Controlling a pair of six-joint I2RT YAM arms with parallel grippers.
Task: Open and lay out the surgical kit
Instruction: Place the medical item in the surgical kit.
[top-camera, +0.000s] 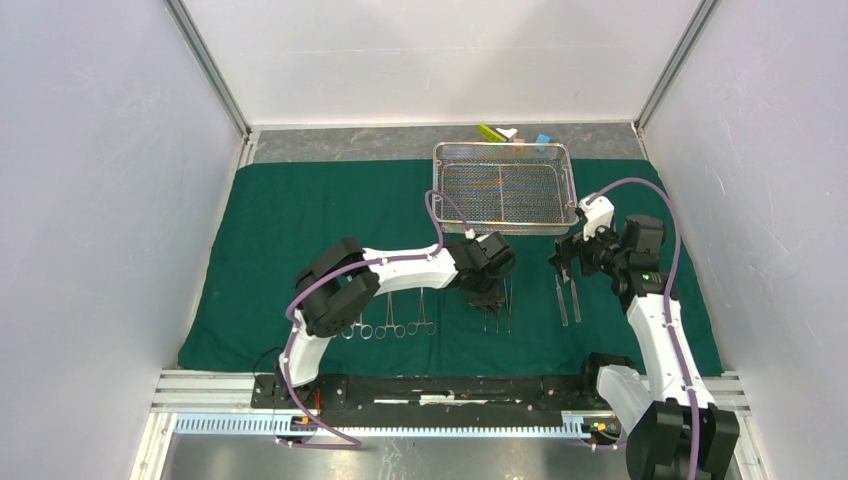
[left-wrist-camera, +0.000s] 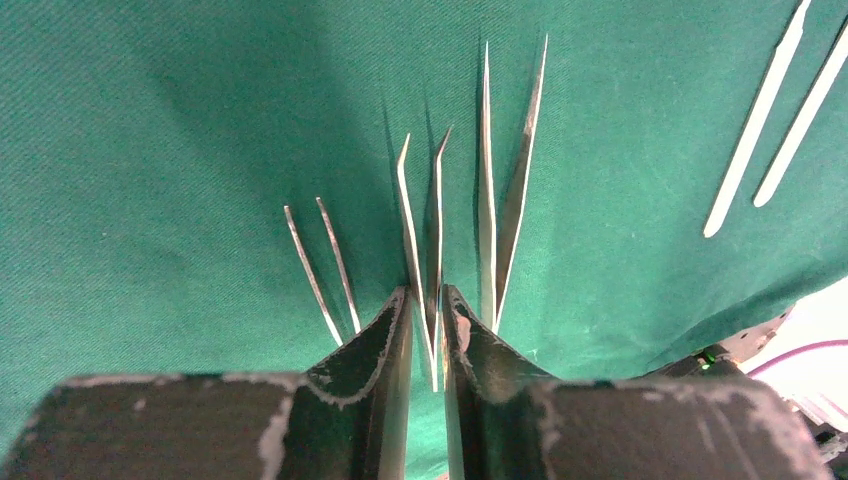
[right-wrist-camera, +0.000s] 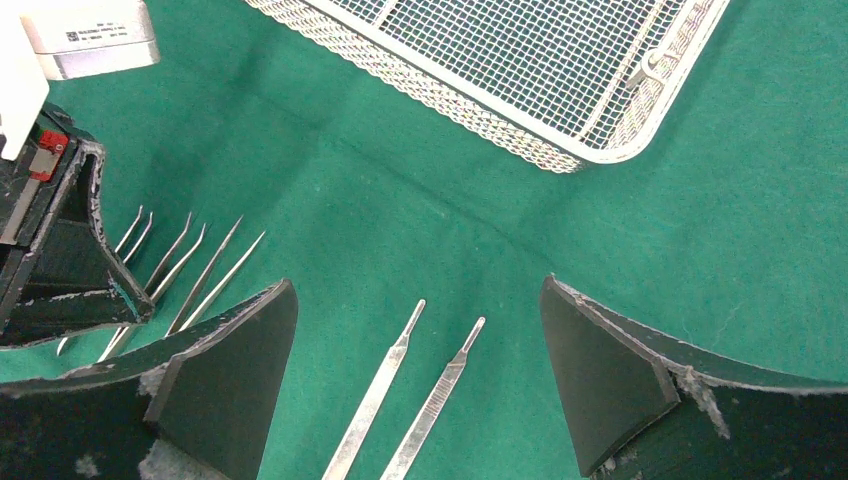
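The dark green drape (top-camera: 300, 230) lies spread flat. The silver wire-mesh tray (top-camera: 505, 150) stands on it at the back right and looks empty. Three ring-handled clamps (top-camera: 390, 328) lie in a row near the front. Three tweezers lie side by side (left-wrist-camera: 500, 180). My left gripper (left-wrist-camera: 426, 292) (top-camera: 490, 292) is low on the cloth, its jaws closed to a narrow gap on the rear of the middle, curved-tip tweezers (left-wrist-camera: 415, 220). My right gripper (right-wrist-camera: 416, 283) (top-camera: 568, 262) is wide open well above two flat steel handles (right-wrist-camera: 375, 400).
Small yellow-green (top-camera: 490, 132) and blue (top-camera: 542, 140) blocks lie on the grey table behind the tray. The tray's corner (right-wrist-camera: 600, 155) is just beyond my right gripper. The left gripper's body (right-wrist-camera: 60, 270) is close on the right gripper's left. White walls enclose three sides.
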